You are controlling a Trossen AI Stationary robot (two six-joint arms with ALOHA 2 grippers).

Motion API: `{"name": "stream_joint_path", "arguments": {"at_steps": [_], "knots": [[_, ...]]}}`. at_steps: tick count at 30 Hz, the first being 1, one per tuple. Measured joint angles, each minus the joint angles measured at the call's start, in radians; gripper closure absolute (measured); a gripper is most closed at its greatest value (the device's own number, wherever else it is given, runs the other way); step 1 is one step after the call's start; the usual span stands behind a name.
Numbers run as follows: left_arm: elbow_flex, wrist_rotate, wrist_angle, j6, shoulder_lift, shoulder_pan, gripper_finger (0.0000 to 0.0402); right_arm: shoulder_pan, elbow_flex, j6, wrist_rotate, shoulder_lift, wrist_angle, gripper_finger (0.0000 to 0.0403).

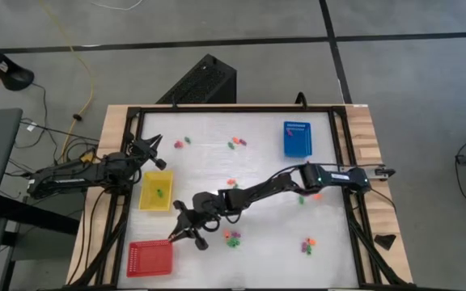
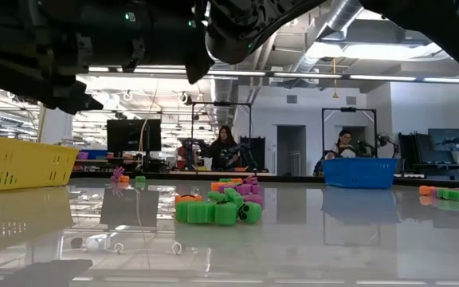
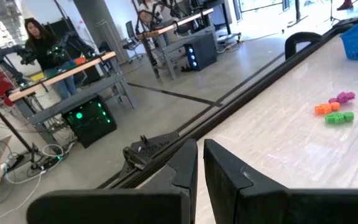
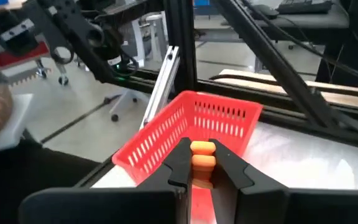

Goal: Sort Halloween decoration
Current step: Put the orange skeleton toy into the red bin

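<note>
Right end effector (image 4: 202, 163), closed on an orange Halloween decoration piece (image 4: 202, 154) whose long axis runs along the fingers, poised just short of the red mesh tray (image 4: 166, 134) directly ahead; left end effector (image 1: 154, 151), shut and empty, waits beside the yellow mesh tray (image 1: 157, 192)

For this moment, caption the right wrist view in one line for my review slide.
Right gripper holds an orange piece just short of the red tray.
</note>
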Motion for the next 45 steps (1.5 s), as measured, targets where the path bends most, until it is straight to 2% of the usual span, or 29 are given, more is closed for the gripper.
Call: {"name": "stream_joint_path", "arguments": {"at_steps": [6,13,17,22,31,34,40,45], "knots": [[0.0,0.0,0.0,0.0,0.0,0.0,0.0384,0.045,0.003,-0.039,0.093,0.031,0.137,0.0344],[0.0,0.002,0.0,0.0,0.009,0.0,0.0384,0.073,0.091,-0.011,0.052,0.123,0.271,0.0344],[0.0,0.008,0.0,0.0,0.02,0.0,0.0384,0.067,0.171,0.031,0.002,0.182,0.27,0.0344],[0.0,0.02,0.001,0.0,0.029,0.0,0.0384,0.05,0.279,0.101,-0.04,0.233,0.189,0.0344],[0.0,0.024,0.002,0.0,0.037,0.0,0.0384,0.049,0.288,0.062,0.107,0.231,0.098,0.0342],[0.0,0.024,0.002,0.0,0.037,0.0,0.0384,0.063,0.29,0.025,0.185,0.229,0.082,0.0315],[0.0,0.024,0.002,0.0,0.037,0.0,0.0384,0.069,0.29,0.014,0.196,0.229,0.076,0.0228],[0.0,0.024,0.002,0.0,0.037,0.0,0.0384,0.06,0.29,0.03,0.188,0.228,0.051,0.017]]}}
